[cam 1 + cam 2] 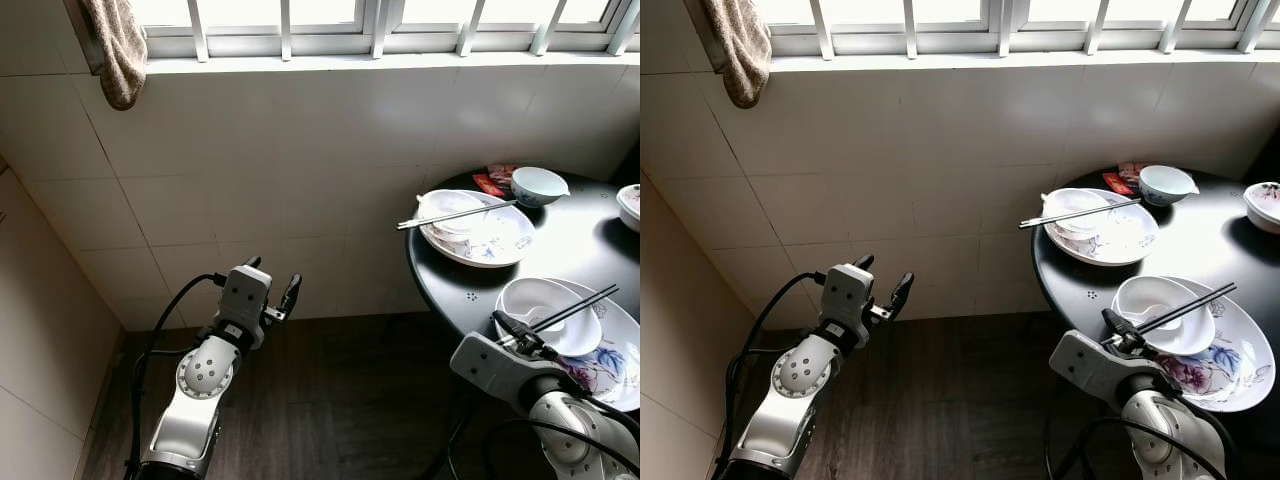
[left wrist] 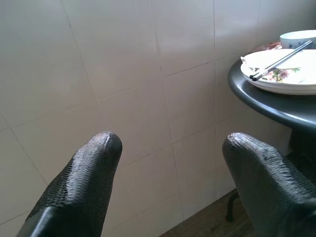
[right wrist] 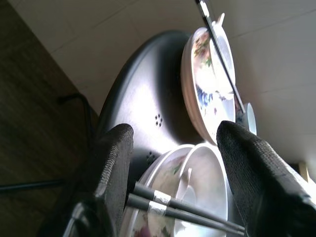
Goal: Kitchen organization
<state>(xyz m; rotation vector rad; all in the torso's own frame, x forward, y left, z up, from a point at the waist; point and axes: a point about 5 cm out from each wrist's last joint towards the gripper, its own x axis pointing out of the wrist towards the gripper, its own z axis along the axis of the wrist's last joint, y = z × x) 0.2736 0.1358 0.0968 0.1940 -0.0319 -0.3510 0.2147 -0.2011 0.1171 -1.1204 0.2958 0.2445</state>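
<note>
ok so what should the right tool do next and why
Probably ease the right tool forward and close on the chopsticks. Its fingers are open and already straddle the near ends of the pair, which lies across the white bowl on the floral plate at the near edge of the black table. The left tool hangs open by the wall.

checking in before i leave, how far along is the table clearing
Nothing looks cleared yet: both plates still carry bowls and chopsticks on the table. In hand: the right gripper, jaws open, is at the near plate's chopsticks. The left gripper is open by the wall. Everything is left.
</note>
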